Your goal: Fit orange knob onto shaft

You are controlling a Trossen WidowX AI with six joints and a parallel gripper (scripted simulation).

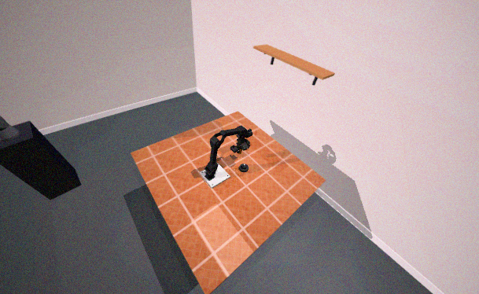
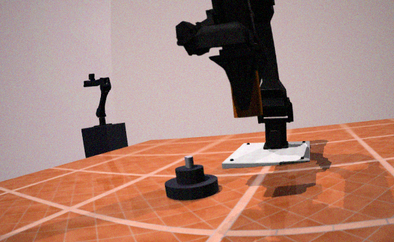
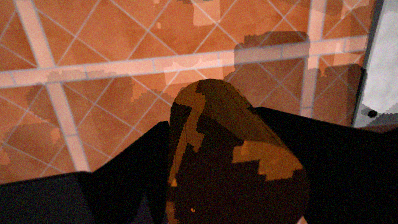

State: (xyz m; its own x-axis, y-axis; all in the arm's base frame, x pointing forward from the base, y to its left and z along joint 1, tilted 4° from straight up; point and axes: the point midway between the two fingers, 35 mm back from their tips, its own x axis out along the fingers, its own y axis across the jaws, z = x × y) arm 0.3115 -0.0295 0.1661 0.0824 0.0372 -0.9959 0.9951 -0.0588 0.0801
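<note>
Hand [image 2: 244,111] grips orange knob [image 3: 225,155] aloft, seemingly well apart from pedestal [image 2: 191,187].
</note>
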